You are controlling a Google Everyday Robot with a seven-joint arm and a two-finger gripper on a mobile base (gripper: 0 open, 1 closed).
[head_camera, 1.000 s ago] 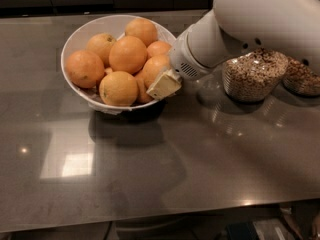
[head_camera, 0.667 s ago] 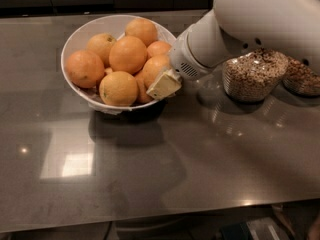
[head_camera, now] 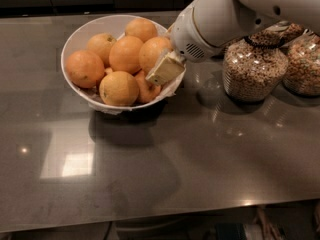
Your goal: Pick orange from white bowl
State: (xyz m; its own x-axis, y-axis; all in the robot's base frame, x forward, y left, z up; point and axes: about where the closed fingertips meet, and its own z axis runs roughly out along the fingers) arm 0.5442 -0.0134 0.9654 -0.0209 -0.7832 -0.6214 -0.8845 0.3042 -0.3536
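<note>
White-and-cream gripper low over right rim of wide white bowl on glossy grey counter, tip just beside large round orange heaped inside among other oranges; that orange is gripped.

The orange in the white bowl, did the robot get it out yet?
Not yet. Done: the robot's white end effector is just over the wide round white bowl, at its right side. In hand: it grips a big round smooth orange there. Left: finish lifting that orange out of the bowl; it is already rising.
</note>
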